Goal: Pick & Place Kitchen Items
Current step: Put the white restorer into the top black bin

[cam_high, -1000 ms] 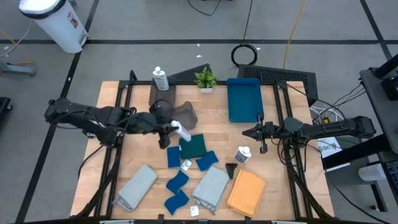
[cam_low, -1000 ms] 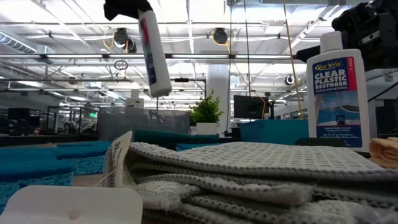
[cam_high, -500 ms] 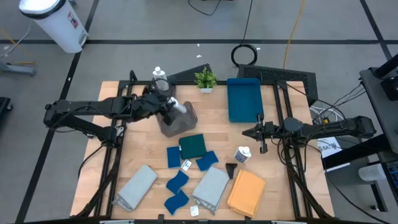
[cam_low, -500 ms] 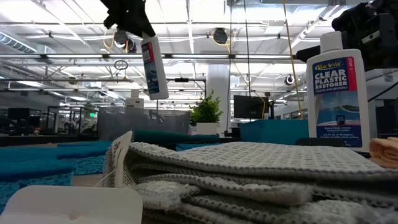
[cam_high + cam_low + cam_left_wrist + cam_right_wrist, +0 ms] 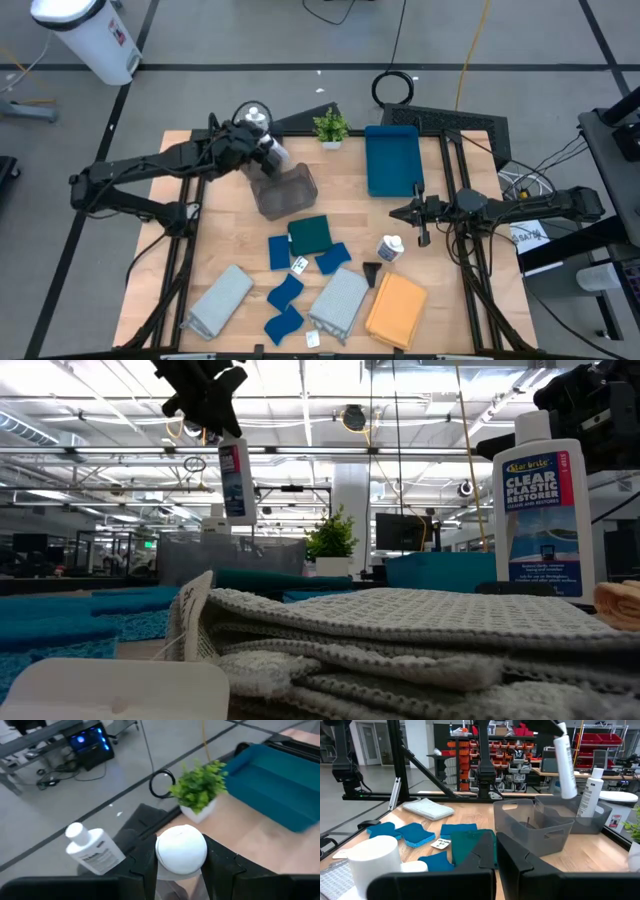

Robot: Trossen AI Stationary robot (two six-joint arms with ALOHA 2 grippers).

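My left gripper (image 5: 258, 148) is shut on a small white bottle with a blue label (image 5: 235, 480), high above the two grey bins (image 5: 288, 190). A second white bottle (image 5: 92, 851) stands in the far bin. A third bottle (image 5: 390, 247) stands on the table near my right gripper (image 5: 421, 218), which is shut, empty and hovering at the right. The dark green cloth (image 5: 312, 234), two grey cloths (image 5: 340, 298), the orange cloth (image 5: 397, 310) and several blue sponges (image 5: 285, 292) lie flat on the near half of the table. My left gripper pinches the bottle's top end, just below its white cap (image 5: 181, 849), between its two fingers (image 5: 146, 865). The fingers come in at a slant, nearer level than straight down. The bottle hangs below them, slightly tilted, lifted clear of the bins and the table (image 5: 564, 765).
A small green potted plant (image 5: 331, 127) and a rectangular blue tray (image 5: 393, 160) stand at the far edge. A second grey cloth (image 5: 222, 298) lies near the front left. A white paper tag (image 5: 299, 266) lies among the sponges. Bare wood shows between the bins and the tray.
My left gripper has carried the bottle from above the dark green cloth toward the table's far edge and a little left, to a place over the grey bins. The bottle has stayed hanging in the shut fingers, clear of everything.
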